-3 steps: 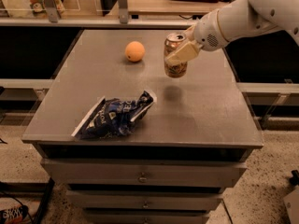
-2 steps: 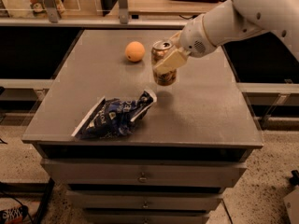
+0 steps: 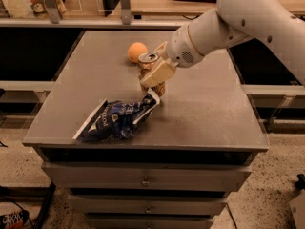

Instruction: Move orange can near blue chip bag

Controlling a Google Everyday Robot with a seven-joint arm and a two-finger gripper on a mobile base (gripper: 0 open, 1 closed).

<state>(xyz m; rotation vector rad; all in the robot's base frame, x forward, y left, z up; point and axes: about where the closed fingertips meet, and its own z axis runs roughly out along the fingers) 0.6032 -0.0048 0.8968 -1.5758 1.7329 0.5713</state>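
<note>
**Can being released beside the chip bag**

The jaws are opening around the orange can [image 3: 147, 65]. One pale finger [image 3: 158, 73] lies flat across the side facing me and the other is hidden behind the can. The can leans a little, and its silver top shows just above the finger. From here I can't tell whether its base rests on the surface [image 3: 209, 104] or hangs just over it.

Directly below the jaws, and a little to my left, lies the blue chip bag [image 3: 116, 121]. It is crumpled and flat, with its white-edged upper corner right at the foot of the can. I can't make out whether the two touch. The bag stretches away from the jaws toward the front left corner of the surface.

Just beyond the jaws, on the far side of the can, sits a round orange fruit [image 3: 137, 52]. It is close to the can's top as I see it, but farther back.

The white arm [image 3: 233, 23] reaches in from the upper right. Below the grey surface are drawer fronts [image 3: 143, 178].
</note>
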